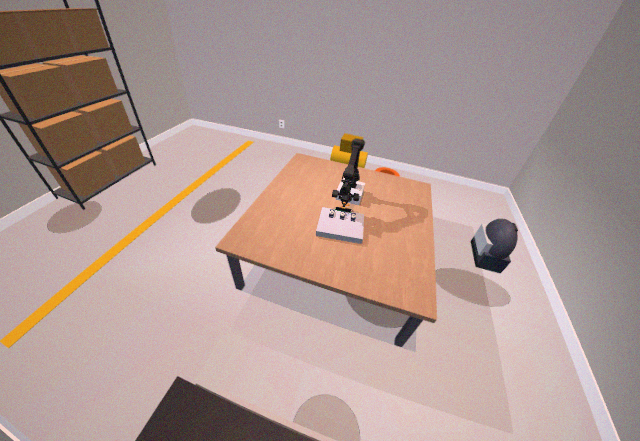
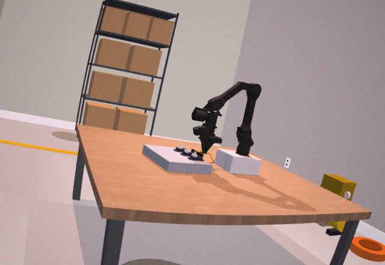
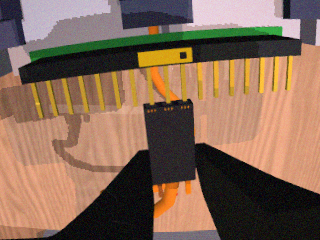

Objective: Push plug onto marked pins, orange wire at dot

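Observation:
In the wrist view my gripper [image 3: 172, 156] is shut on the flat black plug [image 3: 170, 135], held end-on toward the row of thin yellow pins [image 3: 230, 79]. The plug's front edge sits at the tips of the pins under the yellow band [image 3: 160, 58], whose dark dot [image 3: 183, 56] is at its right end. In the top and exterior views the gripper [image 1: 342, 202] [image 2: 205, 149] points down at the near edge of the grey holder [image 1: 338, 230] [image 2: 174, 163].
The arm stands on a white base block [image 2: 237, 164] [image 1: 358, 187] just behind the holder. Two more servos [image 2: 182, 149] sit in the holder. A shelf rack [image 2: 124, 70] with boxes, a yellow box [image 2: 338, 185] and an orange ring [image 2: 368, 248] stand off the table [image 2: 155, 193].

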`<state>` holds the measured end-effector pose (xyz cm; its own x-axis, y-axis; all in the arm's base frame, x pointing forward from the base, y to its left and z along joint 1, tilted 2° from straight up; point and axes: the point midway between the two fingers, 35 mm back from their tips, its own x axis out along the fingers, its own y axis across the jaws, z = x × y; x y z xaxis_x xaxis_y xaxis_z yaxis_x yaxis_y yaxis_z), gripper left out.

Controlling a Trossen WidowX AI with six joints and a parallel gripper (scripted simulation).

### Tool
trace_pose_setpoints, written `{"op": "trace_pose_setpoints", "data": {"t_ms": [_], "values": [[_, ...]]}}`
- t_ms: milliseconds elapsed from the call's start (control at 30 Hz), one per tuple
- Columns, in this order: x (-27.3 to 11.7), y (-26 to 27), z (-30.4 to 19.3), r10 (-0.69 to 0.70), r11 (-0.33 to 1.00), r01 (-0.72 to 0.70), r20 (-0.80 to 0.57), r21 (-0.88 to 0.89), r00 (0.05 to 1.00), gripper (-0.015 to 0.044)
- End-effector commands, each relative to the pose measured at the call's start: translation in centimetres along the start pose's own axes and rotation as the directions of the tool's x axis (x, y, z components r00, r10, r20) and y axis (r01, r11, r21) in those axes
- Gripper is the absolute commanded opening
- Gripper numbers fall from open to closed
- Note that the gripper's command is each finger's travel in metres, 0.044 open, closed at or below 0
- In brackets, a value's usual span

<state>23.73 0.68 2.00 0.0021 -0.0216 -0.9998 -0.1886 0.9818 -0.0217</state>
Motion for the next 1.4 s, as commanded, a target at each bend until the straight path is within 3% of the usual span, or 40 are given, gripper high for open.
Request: {"op": "trace_pose_setpoints", "data": {"t_ms": [0,833,1133,1367], "values": [[-0.1,-0.1,0.4,-0.003,1.0,0.003,0.006,-0.002,1.0,0.0],[-0.1,0.2,2.0,-0.003,1.0,0.003,0.007,-0.002,1.0,0.0],[0.1,0.0,1.3,-0.003,1.0,0.003,0.006,-0.002,1.0,0.0236],[-5.6,0.0,1.3,-0.003,1.0,0.003,0.006,-0.002,1.0,0.042]]}}
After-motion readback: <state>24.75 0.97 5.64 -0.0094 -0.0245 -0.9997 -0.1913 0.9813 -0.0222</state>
